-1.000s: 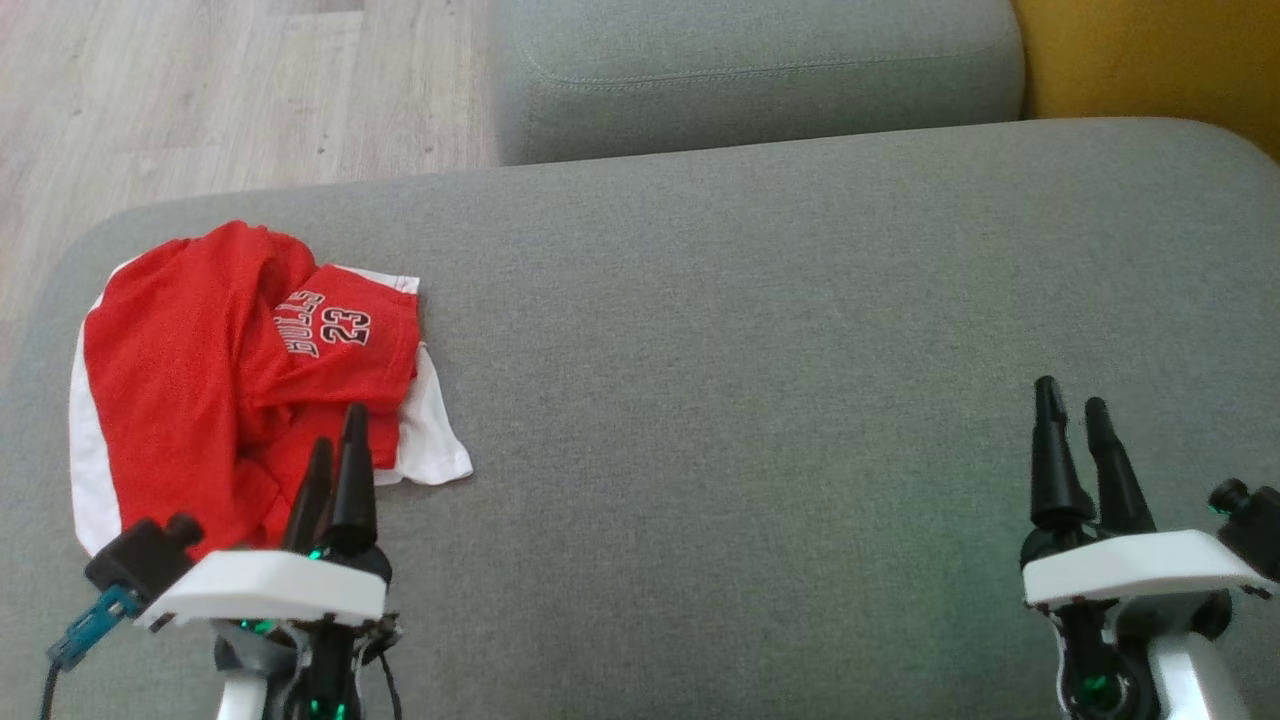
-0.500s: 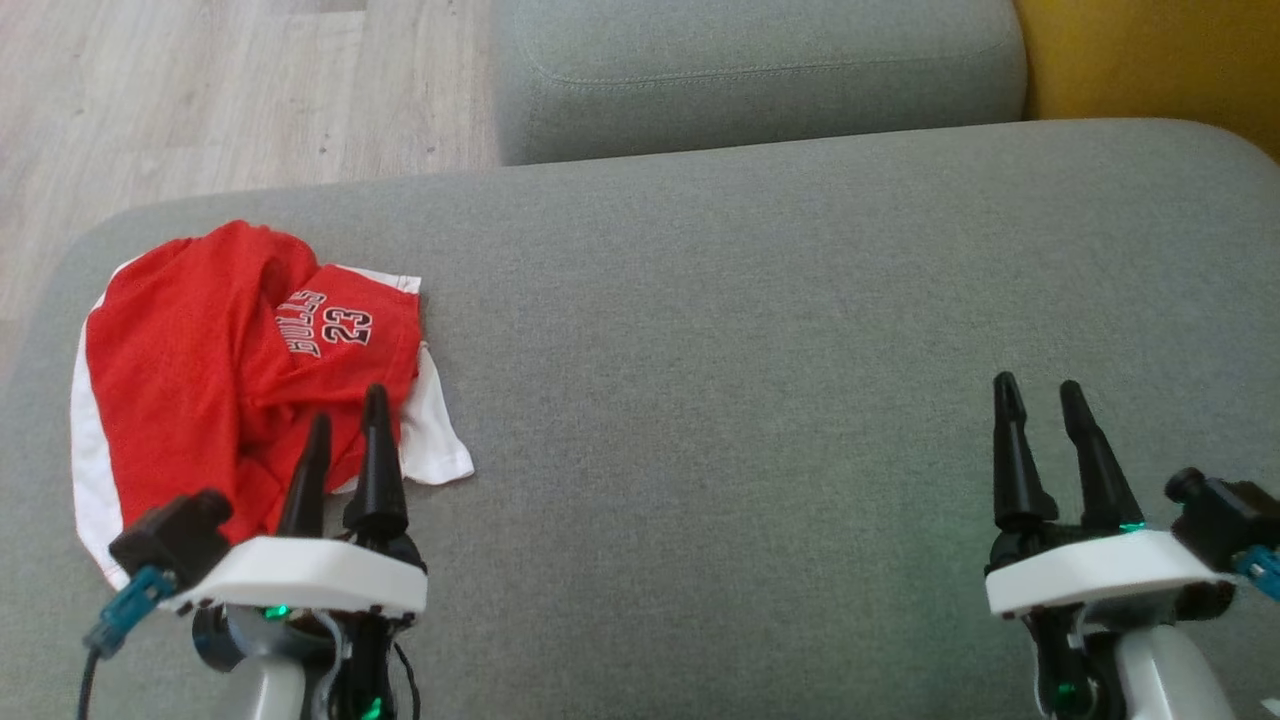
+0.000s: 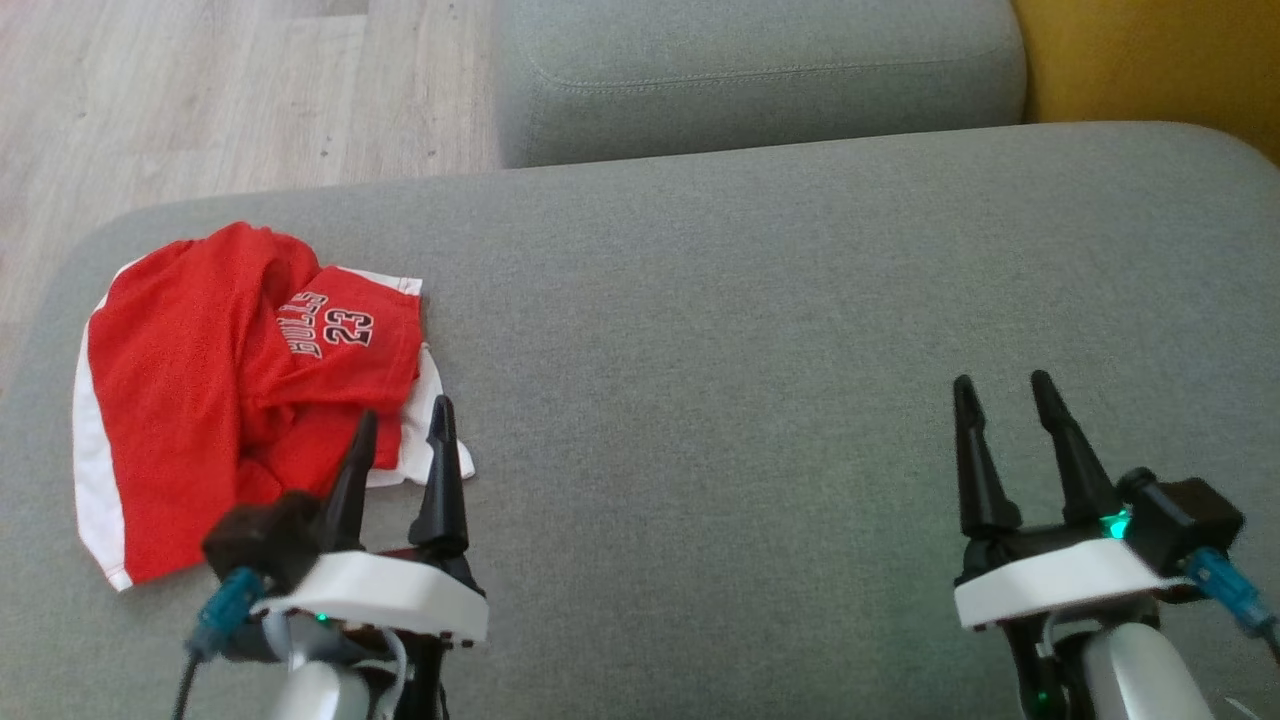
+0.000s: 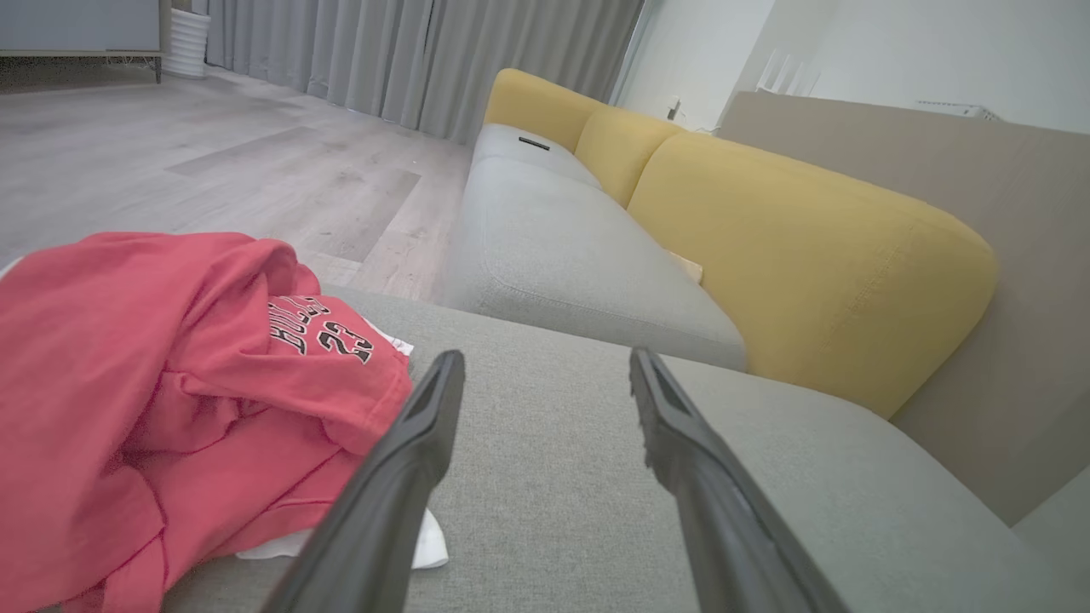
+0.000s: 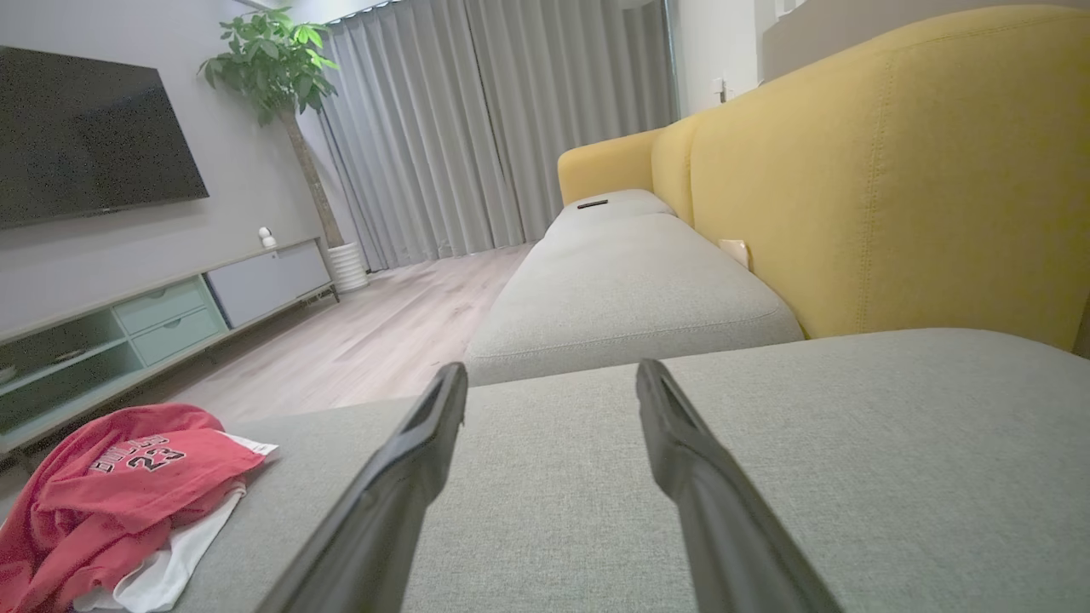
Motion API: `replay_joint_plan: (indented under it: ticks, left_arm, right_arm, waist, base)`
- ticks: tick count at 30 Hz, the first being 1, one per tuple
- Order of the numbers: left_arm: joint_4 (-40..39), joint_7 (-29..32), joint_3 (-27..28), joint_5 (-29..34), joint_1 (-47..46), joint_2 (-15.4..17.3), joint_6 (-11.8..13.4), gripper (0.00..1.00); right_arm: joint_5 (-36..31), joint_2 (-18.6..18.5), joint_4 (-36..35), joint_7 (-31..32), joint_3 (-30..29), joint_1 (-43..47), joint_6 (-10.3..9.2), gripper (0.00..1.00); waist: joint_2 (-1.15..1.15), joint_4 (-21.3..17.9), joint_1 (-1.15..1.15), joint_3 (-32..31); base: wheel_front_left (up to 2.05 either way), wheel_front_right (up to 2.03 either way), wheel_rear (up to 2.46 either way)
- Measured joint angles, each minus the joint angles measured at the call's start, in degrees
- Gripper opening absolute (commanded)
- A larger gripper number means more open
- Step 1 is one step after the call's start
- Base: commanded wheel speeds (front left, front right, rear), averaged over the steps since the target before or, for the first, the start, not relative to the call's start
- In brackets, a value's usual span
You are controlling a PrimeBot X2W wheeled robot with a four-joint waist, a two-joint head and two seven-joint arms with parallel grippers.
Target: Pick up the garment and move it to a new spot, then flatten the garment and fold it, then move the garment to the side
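Observation:
The garment is a crumpled red and white jersey with "BULLS 23" printed on it, lying at the left end of the grey sofa cushion. It also shows in the left wrist view as the garment and in the right wrist view as the garment. My left gripper is open, its fingertips hovering over the jersey's near right white edge with nothing between them. My right gripper is open over bare cushion far to the right, holding nothing.
A second grey seat cushion lies beyond, with yellow backrests to the right. Wooden floor runs past the cushion's left and far edges. A TV cabinet and a potted plant stand across the room.
My left gripper has shifted right, from over the red cloth to the jersey's white edge, and its fingers show wider apart. My right gripper has drifted left. The garment has not moved.

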Motion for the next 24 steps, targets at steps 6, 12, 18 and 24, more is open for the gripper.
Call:
replay_joint_plan:
  ticks: [6,12,18,24]
  left_arm:
    - [1.2,-0.9,-3.5,4.0,-0.1,1.6,0.9,1.0]
    - [1.6,-1.5,-5.5,7.2,-0.1,1.9,2.6,1.0]
    - [0.0,-2.6,-4.5,7.4,0.0,0.7,2.0,1.0]
    - [-0.7,-3.8,-0.4,5.8,1.7,-1.4,-2.4,1.0]
  right_arm:
    - [-4.1,0.0,0.0,-0.7,0.7,0.0,0.0,1.0]
    - [-7.3,0.0,0.0,-1.8,1.1,0.2,0.0,1.0]
    - [-2.7,-0.1,-1.0,-2.9,1.3,1.3,0.0,1.0]
    - [3.8,-0.1,0.6,-3.7,1.3,1.3,0.0,1.0]
  waist:
    - [0.0,0.0,0.0,-0.1]
    - [0.0,0.0,0.0,-0.3]
    - [0.0,0.1,0.0,-0.4]
    - [0.0,0.2,0.0,-0.5]
  base:
    - [0.0,0.0,0.0]
    - [0.0,0.0,0.0]
    - [0.0,0.0,0.0]
    - [0.0,0.0,0.0]
